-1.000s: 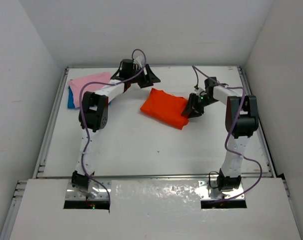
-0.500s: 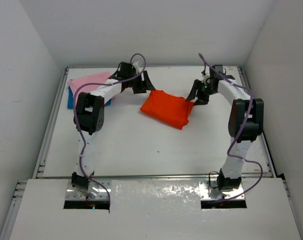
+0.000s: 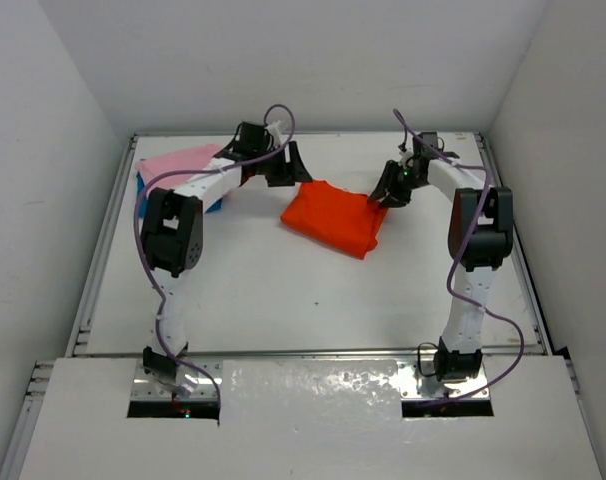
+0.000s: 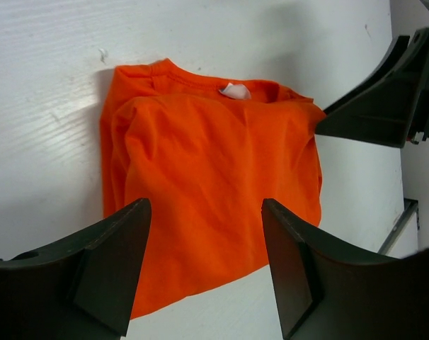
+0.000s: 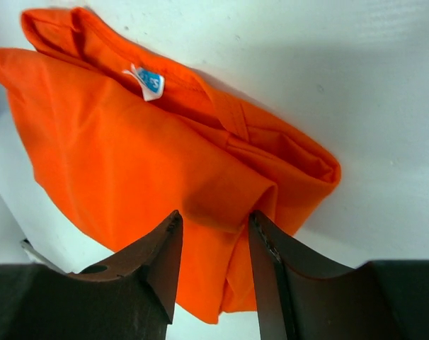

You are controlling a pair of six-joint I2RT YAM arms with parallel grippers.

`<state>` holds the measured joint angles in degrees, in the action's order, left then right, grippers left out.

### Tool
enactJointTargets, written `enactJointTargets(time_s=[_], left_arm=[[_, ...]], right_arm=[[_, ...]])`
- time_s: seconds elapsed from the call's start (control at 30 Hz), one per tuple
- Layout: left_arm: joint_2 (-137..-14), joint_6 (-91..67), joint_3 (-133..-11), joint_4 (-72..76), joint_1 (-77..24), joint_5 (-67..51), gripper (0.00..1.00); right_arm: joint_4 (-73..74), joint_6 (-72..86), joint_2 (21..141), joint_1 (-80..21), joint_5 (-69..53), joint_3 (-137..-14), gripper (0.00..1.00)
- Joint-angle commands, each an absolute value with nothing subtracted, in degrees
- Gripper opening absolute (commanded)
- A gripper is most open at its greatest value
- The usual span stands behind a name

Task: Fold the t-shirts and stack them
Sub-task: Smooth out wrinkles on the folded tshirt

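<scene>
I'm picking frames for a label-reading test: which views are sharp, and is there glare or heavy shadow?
Top view: even light, soft shadows, glare only on the shiny sheet at the near edge. Left wrist: orange shirt sharp, left fingers dark, softer. Right wrist: tag sharp, print too small to read; right fingers nearly black.

Our left arm (image 3: 171, 225) rises from its base, elbow high, forearm angling inward to the left end effector (image 3: 283, 168), its fingers (image 4: 108, 269) spread wide. Our right arm (image 3: 478, 228) mirrors it. The right end effector (image 3: 388, 188) tilts inward and down, fingers (image 5: 147, 269) parted more narrowly.
</scene>
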<state>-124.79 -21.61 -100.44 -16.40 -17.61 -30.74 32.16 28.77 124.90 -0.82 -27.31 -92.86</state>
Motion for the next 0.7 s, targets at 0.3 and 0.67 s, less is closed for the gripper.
enactJointTargets(time_s=[0.3, 0.67], left_arm=[[-119.01, -23.82, -92.64, -10.46, -20.92, -34.01, 0.61], [-118.74, -24.26, -87.54, -8.35, -21.01, -30.07, 0.6]], right_arm=[[25.58, 32.87, 125.07, -0.7, -29.0, -91.32, 0.39], [27.42, 33.66, 124.28, -0.26, -25.67, -89.83, 0.0]])
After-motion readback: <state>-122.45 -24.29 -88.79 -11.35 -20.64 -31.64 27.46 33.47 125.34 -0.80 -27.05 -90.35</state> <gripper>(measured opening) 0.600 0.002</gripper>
